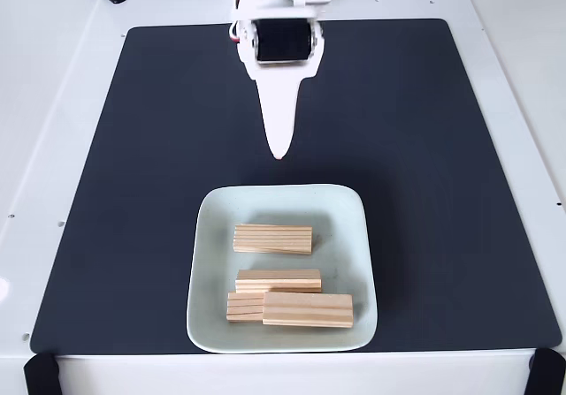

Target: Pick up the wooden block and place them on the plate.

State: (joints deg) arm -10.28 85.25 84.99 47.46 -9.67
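In the fixed view, the plate [208, 324] was seen near the front edge of a black mat [133, 148], its front rim just short of that edge and roughly centred left to right. All four blocks lay on the plate, each running left to right. One block [272, 239] lay alone in the back half, apart from the others. A second block [279, 280] lay nearer the front, and just in front of it a third block [308, 310] was seen lying partly over a fourth block [243, 307], whose left end stuck out. The plate's right side and back strip were left bare.

The gripper [281, 152] was seen over the mat behind the plate, its white tip pointing toward the plate's back rim and stopping short of it. Nothing was held in it. The fingers appeared as a single tapered shape, so whether they were parted could not be told.

Wide bare mat was seen to the left and right of the plate and on both sides of the arm. The mat was bordered by a white table [53, 77].
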